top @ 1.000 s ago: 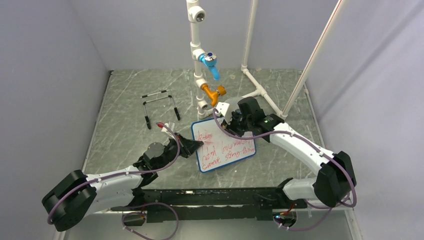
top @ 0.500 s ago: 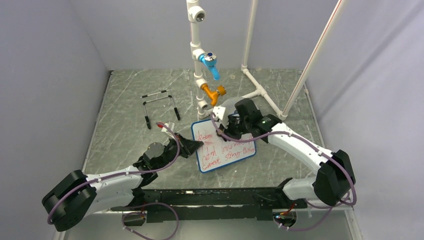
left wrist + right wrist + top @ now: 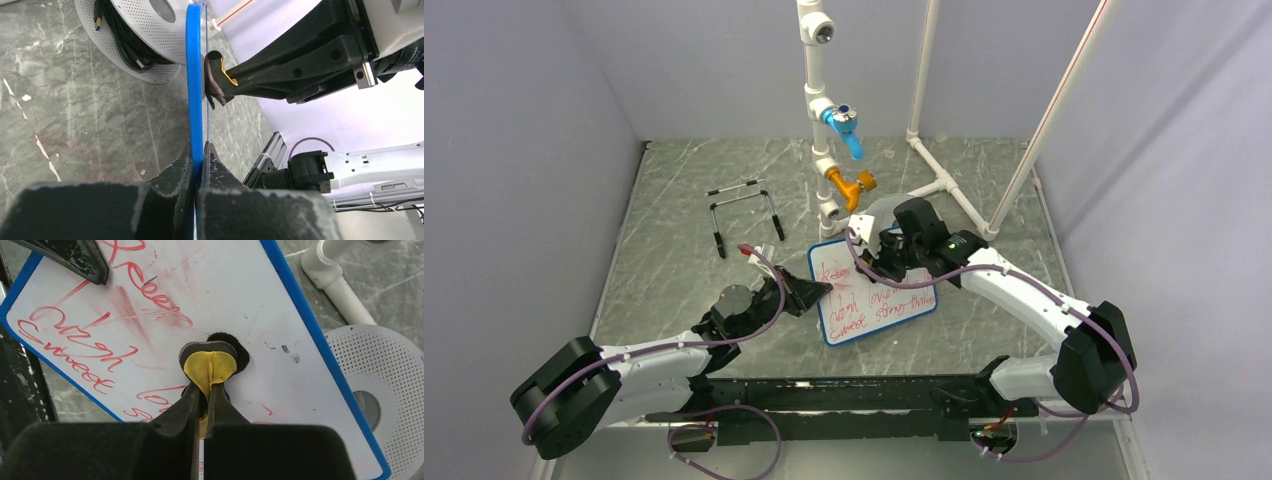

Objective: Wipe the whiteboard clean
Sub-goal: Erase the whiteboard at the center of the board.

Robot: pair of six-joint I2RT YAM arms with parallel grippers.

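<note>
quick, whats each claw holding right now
left claw: closed, gripping the whiteboard by its blue edge
right claw: closed, holding a yellow and black eraser pad against the whiteboard

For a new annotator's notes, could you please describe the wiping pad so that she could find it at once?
On the marbled table, find the blue-framed whiteboard with red writing. The right end effector is shut on a small pad held against the board's white surface. It is yellow with a dark felt face, unlike the pale perforated disc beside the board.
</note>
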